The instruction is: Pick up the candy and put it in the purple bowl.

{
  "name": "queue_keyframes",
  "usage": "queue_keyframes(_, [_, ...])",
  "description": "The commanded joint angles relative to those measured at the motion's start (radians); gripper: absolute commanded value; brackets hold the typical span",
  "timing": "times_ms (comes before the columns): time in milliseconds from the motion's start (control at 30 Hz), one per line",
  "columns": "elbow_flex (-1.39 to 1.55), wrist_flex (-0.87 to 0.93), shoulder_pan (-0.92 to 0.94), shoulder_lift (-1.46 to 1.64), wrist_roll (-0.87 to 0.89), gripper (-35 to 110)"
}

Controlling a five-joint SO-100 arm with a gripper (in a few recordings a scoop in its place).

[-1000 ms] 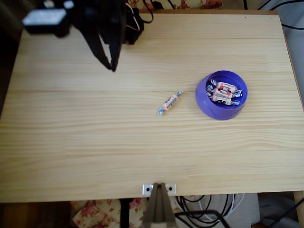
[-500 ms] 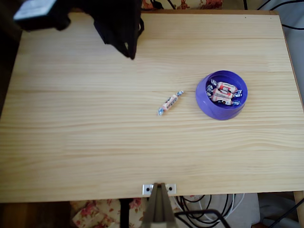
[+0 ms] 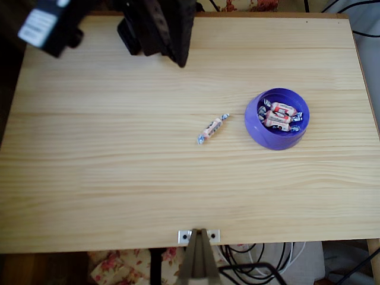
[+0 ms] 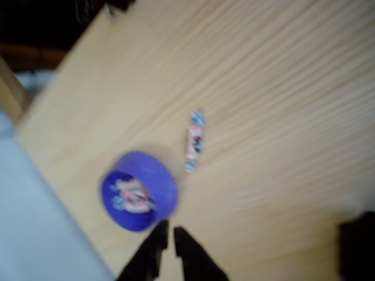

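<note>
- On the pale pine-plank worktop [image 3: 119, 178], seen from overhead, a single small oblong wrapped candy [image 3: 212, 128], orange-pink and white with twisted blue-and-white ends, lay loose near the middle, set on a diagonal.
- Just to its right in that view, apart from it and not touching, sat the round blue-violet plastic bowl [image 3: 256, 126] with thick sloping sides; several similar wrapped sweets [image 3: 279, 114] were heaped inside it.
- The black tool [image 3: 180, 58] hung over the far part of the worktop, up and to the left of the candy and well apart from both candy and bowl.
- In the wrist view, which was blurred, the tool [image 4: 170, 237] appeared at the bottom edge with its two dark fingers [image 4: 157, 246] drawn nearly together, only a thin sliver of worktop between the tips, and nothing held between them.
- In that same view the bowl [image 4: 164, 188] lay just above and left of the fingertips, with the candy [image 4: 194, 140] beyond it to the upper right, lying bare on the wood [image 4: 281, 105].
- A small metal bracket [image 3: 199, 236] was fixed at the near edge of the worktop in the overhead view, with dark cables [image 3: 261, 261] trailing beneath.
</note>
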Motion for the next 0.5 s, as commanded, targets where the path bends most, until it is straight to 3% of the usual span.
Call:
queue_keyframes(0, [-0.014, -0.043, -0.035, -0.002, 0.129, -1])
queue_keyframes(267, [-0.021, -0.064, -0.095, -0.08, 0.276, -1])
queue_keyframes(367, [-0.025, -0.092, -0.133, -0.169, 0.426, 2])
queue_keyframes(467, [-0.028, -0.104, -0.164, -0.183, 0.425, 3])
